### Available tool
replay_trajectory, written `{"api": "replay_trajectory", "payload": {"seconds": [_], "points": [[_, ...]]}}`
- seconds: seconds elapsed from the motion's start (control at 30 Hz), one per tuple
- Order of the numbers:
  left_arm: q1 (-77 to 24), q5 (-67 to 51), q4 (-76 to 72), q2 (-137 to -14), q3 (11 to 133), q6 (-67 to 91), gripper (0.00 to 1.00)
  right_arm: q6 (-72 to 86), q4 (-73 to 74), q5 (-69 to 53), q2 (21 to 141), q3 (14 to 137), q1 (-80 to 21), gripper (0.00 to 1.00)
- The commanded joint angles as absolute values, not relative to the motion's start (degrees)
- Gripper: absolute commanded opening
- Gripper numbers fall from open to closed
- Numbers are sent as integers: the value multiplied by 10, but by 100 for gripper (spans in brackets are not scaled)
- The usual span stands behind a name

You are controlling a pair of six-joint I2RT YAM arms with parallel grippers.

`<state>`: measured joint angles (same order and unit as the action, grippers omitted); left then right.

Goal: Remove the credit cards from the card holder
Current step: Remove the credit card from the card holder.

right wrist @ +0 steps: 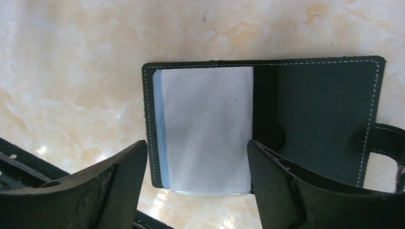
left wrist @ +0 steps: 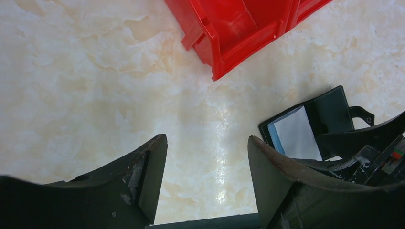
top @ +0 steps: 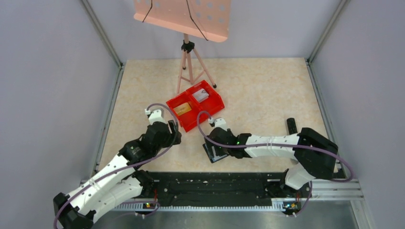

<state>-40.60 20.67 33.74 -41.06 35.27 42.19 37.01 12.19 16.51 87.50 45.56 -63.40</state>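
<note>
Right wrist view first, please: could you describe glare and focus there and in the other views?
Right wrist view: the card holder is sharp down to its stitching, its clear pocket washed pale. Left wrist view: a glare streak on the table. Top external view: even light, the holder small, mostly hidden.

Pale grey walls (top: 47,71) enclose a beige marbled table (top: 267,86); a pink perforated board (top: 172,12) tops a tripod (top: 187,47) at the back.

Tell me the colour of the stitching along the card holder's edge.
White stitching against the dark card holder, clearest in the right wrist view.
</note>
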Motion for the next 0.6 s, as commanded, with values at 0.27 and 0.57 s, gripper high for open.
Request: {"api": "replay_trajectory", "payload": {"seconds": [0.27,0.57], "points": [[-407,177,316,-411,359,401,63,372,126,247,912,494,-659,68],[-407,90,235,-404,307,424,63,376,126,258,927,488,-659,65]]}}
